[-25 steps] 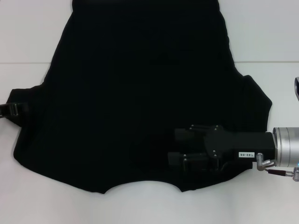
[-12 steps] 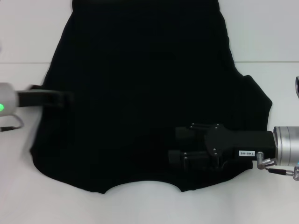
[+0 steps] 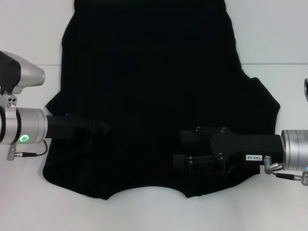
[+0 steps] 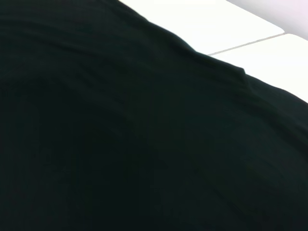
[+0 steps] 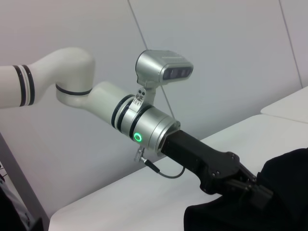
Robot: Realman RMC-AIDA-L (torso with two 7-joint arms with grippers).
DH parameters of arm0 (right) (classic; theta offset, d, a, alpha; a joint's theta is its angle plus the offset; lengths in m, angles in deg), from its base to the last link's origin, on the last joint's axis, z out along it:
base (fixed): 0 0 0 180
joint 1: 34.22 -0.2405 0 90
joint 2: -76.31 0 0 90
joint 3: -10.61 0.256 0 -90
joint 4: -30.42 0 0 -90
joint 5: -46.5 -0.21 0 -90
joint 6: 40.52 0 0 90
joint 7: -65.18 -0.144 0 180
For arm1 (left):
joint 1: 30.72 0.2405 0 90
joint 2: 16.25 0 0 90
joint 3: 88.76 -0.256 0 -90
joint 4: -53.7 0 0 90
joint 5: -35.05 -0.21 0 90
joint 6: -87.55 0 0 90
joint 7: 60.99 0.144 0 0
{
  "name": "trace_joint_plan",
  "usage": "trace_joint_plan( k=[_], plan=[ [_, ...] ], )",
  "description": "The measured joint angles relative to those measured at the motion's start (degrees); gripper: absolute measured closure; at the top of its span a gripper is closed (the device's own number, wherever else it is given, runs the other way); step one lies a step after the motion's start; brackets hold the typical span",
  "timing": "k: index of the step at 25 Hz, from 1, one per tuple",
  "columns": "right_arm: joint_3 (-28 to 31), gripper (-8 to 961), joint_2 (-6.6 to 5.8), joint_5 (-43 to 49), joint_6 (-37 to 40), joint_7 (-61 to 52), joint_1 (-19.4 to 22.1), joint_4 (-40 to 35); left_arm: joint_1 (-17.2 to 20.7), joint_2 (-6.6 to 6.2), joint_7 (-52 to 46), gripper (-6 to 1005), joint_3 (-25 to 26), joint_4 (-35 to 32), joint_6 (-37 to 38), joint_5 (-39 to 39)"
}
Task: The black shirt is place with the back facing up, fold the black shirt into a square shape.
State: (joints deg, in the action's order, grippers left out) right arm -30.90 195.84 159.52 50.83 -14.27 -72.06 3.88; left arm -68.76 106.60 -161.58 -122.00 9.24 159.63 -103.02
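The black shirt [image 3: 149,72] lies flat on the white table, neckline toward the near edge. My left gripper [image 3: 98,130] is over the shirt's left part, shut on the fabric of the left sleeve, which is folded inward over the body. The right wrist view shows the left gripper [image 5: 255,190] pinching the shirt's edge [image 5: 269,211]. My right gripper [image 3: 182,149] hovers over the shirt's lower right part with its fingers apart, holding nothing. The left wrist view shows only black fabric [image 4: 120,144] and a strip of table.
The white table [image 3: 29,38] surrounds the shirt, with a seam line running across it [image 3: 279,63]. The right sleeve [image 3: 264,103] lies spread out at the right.
My left gripper has moved right from the table's left edge, dragging the left sleeve inward over the shirt body. The right gripper has not moved.
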Motion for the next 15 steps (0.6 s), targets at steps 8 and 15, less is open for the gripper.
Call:
trace_joint_plan(
  k=[8, 15],
  plan=[
    [0.0, 74, 0.0, -0.1, -0.1, 0.0, -0.5, -0.3, 0.8, -0.7, -8.3, 820, 1.2, -0.8, -3.5, 0.0],
    [0.0, 74, -0.09, -0.4, -0.1, -0.7, -0.5, -0.4, 1.1, -1.94, -20.5, 530, 6.0, -1.2, -8.6, 0.0]
  ],
)
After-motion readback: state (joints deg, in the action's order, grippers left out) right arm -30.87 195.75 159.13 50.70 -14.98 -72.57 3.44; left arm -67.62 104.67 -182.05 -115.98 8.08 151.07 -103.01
